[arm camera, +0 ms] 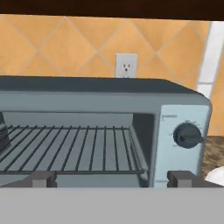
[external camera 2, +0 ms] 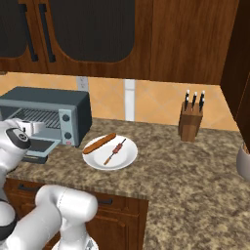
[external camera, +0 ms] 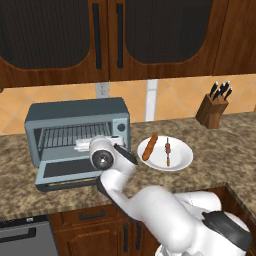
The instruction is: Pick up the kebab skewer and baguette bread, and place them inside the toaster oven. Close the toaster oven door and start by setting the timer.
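1. The toaster oven is sitting on the granite counter with the toaster oven door hanging open, flat out in front. Its wire rack is bare, nothing lying on it.
2. A white plate is sitting just right of the oven, carrying both foods: the baguette bread is lying on its left half, the kebab skewer beside it toward the middle, the two not touching.
3. The gripper is hovering right at the oven's mouth, above the open door, its fingers spread wide and holding nothing.
4. A knife block is standing well off to the right by the tiled wall. A wall outlet is showing just above the oven.
5. The arm's white wrist is partly blocking the oven's lower right front in the left base view.
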Robot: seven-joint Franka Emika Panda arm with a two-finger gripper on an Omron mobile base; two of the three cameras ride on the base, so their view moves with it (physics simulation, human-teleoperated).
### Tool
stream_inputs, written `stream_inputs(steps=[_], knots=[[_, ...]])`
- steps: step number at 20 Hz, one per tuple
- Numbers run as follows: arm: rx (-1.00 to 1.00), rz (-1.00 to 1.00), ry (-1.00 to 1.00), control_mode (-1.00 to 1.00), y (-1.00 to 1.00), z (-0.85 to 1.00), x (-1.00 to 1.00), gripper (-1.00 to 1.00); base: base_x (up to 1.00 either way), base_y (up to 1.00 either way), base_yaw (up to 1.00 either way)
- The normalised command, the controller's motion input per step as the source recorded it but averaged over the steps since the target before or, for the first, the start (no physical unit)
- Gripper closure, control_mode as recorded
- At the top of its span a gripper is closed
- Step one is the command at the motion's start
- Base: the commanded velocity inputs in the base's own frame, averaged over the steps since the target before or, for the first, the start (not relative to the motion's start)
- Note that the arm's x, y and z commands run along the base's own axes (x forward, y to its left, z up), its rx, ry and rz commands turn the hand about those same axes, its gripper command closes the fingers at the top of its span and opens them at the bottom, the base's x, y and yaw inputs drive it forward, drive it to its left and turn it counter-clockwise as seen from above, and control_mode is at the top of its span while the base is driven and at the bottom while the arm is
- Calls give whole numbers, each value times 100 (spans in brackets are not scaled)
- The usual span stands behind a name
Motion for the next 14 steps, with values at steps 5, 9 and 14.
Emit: stream_inputs(steps=[5, 9, 14], knots=[[0, -1, 0, -100, 17, -6, 48, -100, 0, 0, 0], [0, 0, 5, -100, 39, -13, 31, -100, 0, 0, 0], [2, 0, 12, -100, 21, -2, 34, -100, 0, 0, 0]])
